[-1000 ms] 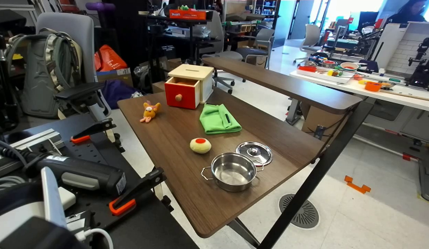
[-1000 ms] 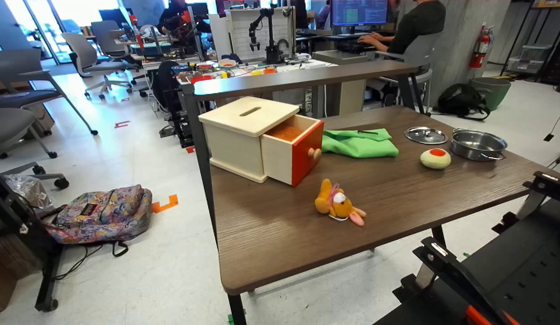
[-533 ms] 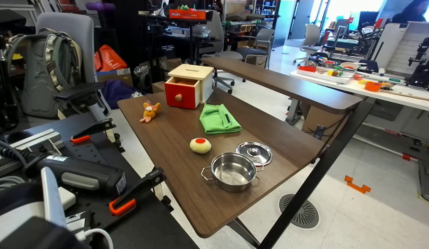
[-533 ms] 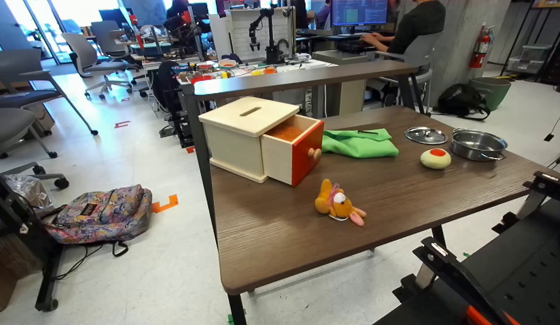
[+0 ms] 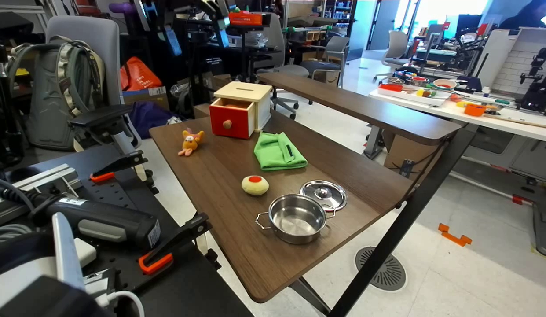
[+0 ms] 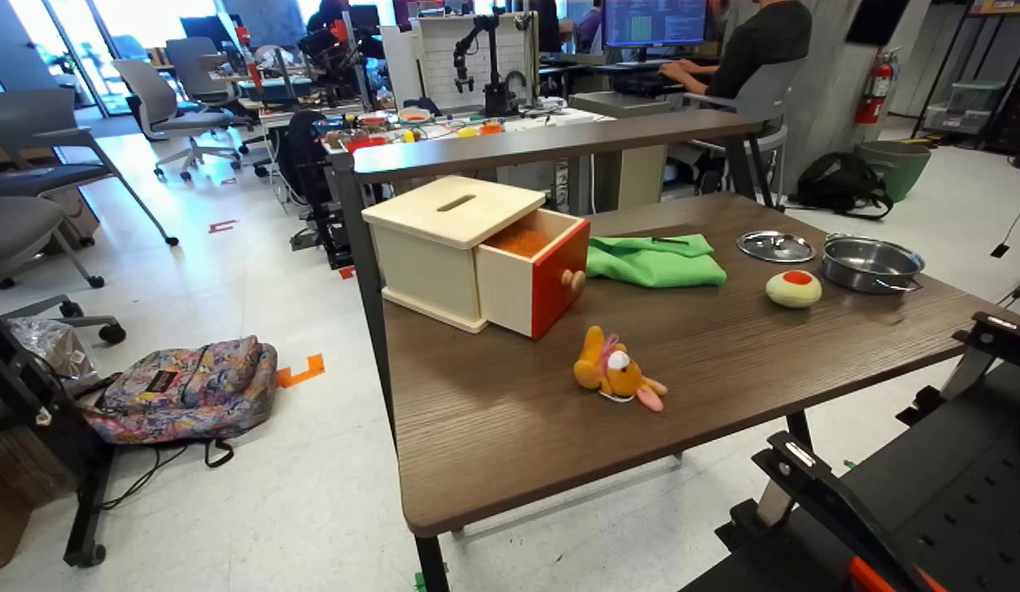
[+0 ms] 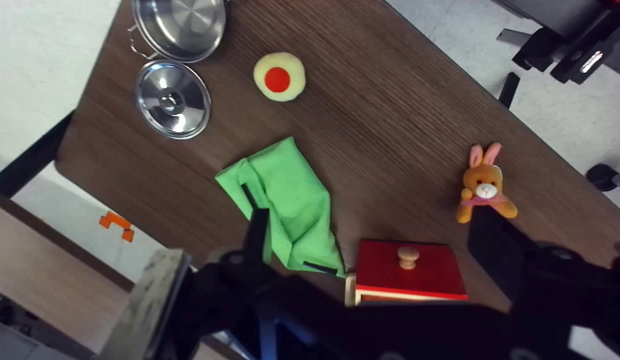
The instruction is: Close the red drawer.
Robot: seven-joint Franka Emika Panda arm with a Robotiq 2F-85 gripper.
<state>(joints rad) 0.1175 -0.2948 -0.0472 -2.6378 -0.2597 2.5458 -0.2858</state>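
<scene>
In the wrist view the gripper [image 7: 372, 214] is spread wide, its 2 fingers [image 7: 492, 245] well apart. At upper center in an exterior view, the red drawer [image 5: 232, 119] juts partway from its pale box [image 5: 248, 94]; the brown table [image 5: 220, 193] stretches below its front to the left edge. A plush rabbit [image 5: 191, 141] lies near that edge, a green cloth [image 5: 279, 154] just beside the drawer. Pale floor [image 5: 435, 268] shows at lower right.
</scene>
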